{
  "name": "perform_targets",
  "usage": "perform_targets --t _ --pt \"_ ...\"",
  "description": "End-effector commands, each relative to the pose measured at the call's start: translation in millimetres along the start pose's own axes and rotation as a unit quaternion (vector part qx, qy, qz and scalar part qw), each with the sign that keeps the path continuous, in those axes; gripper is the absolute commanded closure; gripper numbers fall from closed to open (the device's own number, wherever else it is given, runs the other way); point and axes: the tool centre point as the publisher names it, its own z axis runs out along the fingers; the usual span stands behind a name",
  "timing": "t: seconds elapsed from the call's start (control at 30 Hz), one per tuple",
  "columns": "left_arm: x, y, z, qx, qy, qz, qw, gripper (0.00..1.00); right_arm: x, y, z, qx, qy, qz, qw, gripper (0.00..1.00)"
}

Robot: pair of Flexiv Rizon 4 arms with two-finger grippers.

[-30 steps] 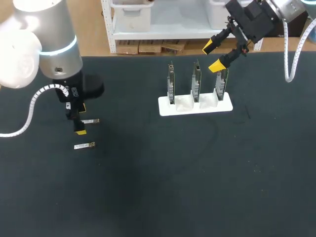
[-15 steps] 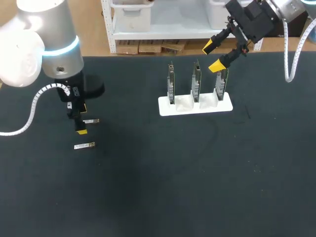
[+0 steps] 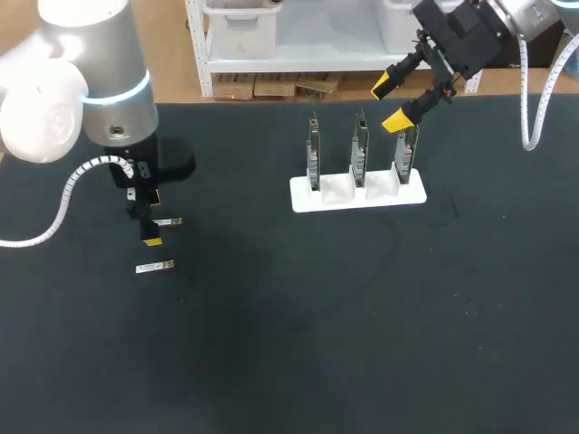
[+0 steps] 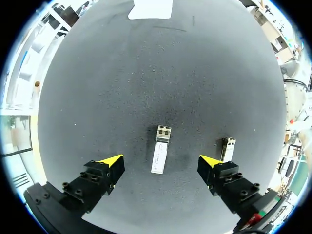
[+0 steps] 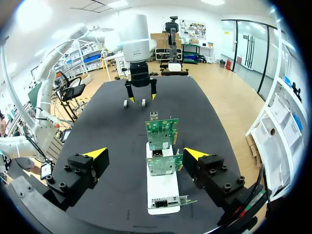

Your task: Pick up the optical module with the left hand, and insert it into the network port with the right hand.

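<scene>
Black matting covers the table [image 3: 289, 362], where a white plastic stand [image 3: 357, 194] carries three upright green network cards [image 3: 359, 149]. The right gripper [image 3: 390, 103] hangs above the stand's card farthest from the left arm, its yellow-tipped fingers spread and holding nothing. Well apart from the stand, on the left arm's side, a small silver optical module [image 4: 160, 156] lies flat ahead of the left gripper [image 4: 161, 163], in line with the gap between its released fingers and touched by neither, while a second matching module [image 4: 227, 148] lies just outside one fingertip.
</scene>
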Motion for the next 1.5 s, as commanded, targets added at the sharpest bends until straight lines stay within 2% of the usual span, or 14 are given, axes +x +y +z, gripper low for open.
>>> perform_targets --t 0.03,0.57,1.5 --pt "-1.5 -6.8 -2.5 -0.009 0.009 -0.001 1.0 0.0 0.1 2.2 -0.1 0.003 0.0 0.0 1.0 0.0" --pt "5.7 -11.7 0.5 -0.01 0.012 -0.013 1.0 0.0 0.1 2.2 -0.1 0.003 0.0 0.0 1.0 0.0" --pt "3.5 -3.0 2.4 -0.005 0.009 -0.009 1.0 0.0 0.1 2.2 -0.1 0.003 0.0 0.0 1.0 0.0"
